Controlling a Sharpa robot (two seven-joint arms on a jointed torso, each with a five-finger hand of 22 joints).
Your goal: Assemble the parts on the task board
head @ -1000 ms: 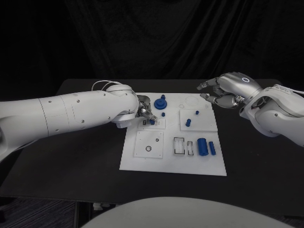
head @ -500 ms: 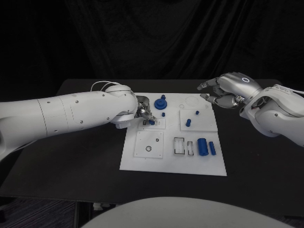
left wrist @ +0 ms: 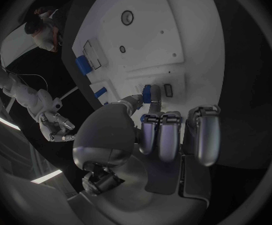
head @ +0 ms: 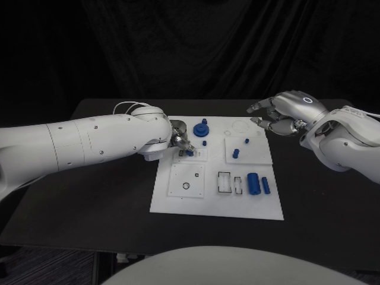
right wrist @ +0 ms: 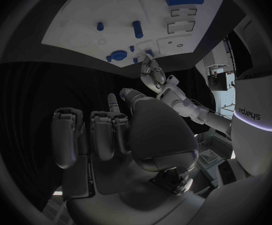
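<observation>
Left hand pinches a small blue part between thumb and a fingertip, low over the left side of the white task board by a small rectangular slot, posed as it was one second ago; right hand hovers off the board's far right corner, fingers curled in on nothing, likewise unchanged. Board is a flat, matte white plate with shallow rectangular and round recesses; on it a blue gear-like piece near the left hand, a short peg mid-board, and a thick blue cylinder beside a slimmer bar toward the near right. Board lies in the middle of the black table; dark curtain behind.
</observation>
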